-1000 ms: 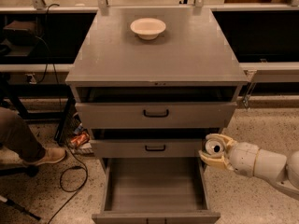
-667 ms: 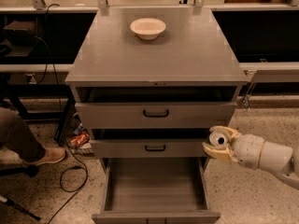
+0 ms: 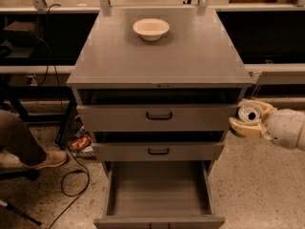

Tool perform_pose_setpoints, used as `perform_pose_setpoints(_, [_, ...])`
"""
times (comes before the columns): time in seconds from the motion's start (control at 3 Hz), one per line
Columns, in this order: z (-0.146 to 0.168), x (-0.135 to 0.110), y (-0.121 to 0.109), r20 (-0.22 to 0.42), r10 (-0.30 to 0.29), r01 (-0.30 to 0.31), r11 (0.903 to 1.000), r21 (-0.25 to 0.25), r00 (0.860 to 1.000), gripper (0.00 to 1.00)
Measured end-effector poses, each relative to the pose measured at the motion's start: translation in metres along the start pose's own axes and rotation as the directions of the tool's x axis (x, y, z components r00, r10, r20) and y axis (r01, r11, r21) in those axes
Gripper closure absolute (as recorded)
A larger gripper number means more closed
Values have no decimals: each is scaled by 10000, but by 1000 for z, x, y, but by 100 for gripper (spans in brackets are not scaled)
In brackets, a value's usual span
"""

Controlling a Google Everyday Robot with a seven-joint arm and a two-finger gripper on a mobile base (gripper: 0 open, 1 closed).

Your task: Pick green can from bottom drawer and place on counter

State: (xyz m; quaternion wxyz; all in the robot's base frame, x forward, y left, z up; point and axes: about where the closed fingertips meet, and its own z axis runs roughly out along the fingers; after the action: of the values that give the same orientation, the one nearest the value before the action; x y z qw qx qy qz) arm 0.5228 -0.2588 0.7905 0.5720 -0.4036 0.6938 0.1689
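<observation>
The end effector point(image 3: 245, 118) hangs just beside the cabinet's right side, level with the top drawer point(image 3: 158, 117), and its arm point(image 3: 286, 128) is cut off by the right edge. The bottom drawer point(image 3: 159, 194) has its front panel clipped by the lower edge and the back of its floor hidden beneath the middle drawer point(image 3: 158, 151). The insides of both upper drawers are lost in shadow under the counter point(image 3: 157, 56). At the left, a person's leg point(image 3: 19, 142) is cut off by the edge, showing only shin and shoe.

bowl point(image 3: 151, 28) on counter point(image 3: 157, 61); claw point(image 3: 249, 119) right of the top drawer point(image 3: 124, 118).
</observation>
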Motion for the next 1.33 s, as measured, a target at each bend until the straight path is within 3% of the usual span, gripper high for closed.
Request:
perform_pose_setpoints(0.33, [-22,-44,-27,492,-489,485,9988,85,9976,100])
perform_pose_setpoints(0.67, [-22,-45,-27,489,-491,487,9988,79,9976,100])
perform_pose_setpoints(1.33, [-39,-105,-57,536,-825,827,9966,-25,9952,100])
